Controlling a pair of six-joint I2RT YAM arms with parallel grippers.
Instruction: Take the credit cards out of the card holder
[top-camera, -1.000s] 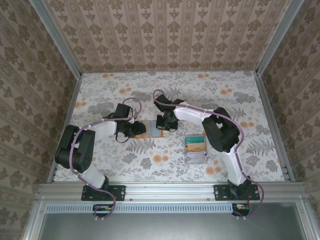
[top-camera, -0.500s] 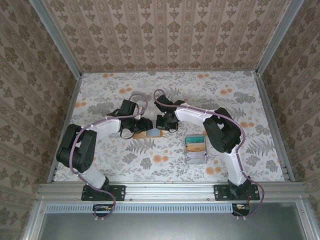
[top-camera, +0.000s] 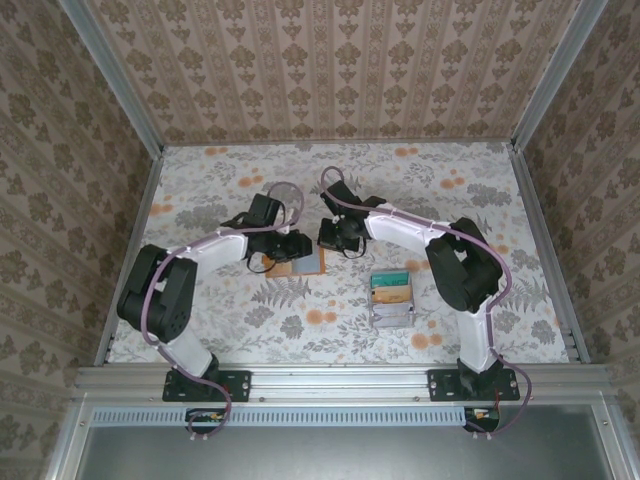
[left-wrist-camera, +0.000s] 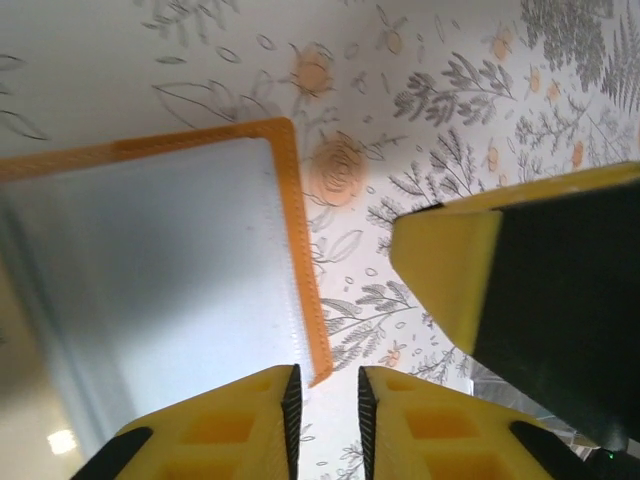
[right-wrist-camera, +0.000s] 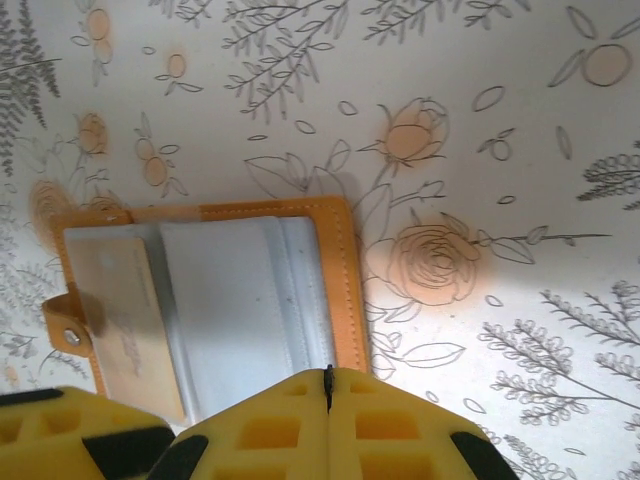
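The card holder (top-camera: 298, 263) lies opened flat in the middle of the tabletop (top-camera: 420, 190). Its long axis runs left to right between the two arms. A tan credit card (right-wrist-camera: 115, 300) sits in the half on the left arm's side, so the left pincer (left-wrist-camera: 327, 388) is probably the nearer one. Its jaws stand a narrow slit apart, with nothing between them. The right pincer (right-wrist-camera: 328, 378) is clenched and empty, just beside the holder's grey-blue half.

Top external camera looks steeply down from high behind the table (top-camera: 480, 170). Both wrist cameras face down, close over the card holder (right-wrist-camera: 250, 290), shared by all views.
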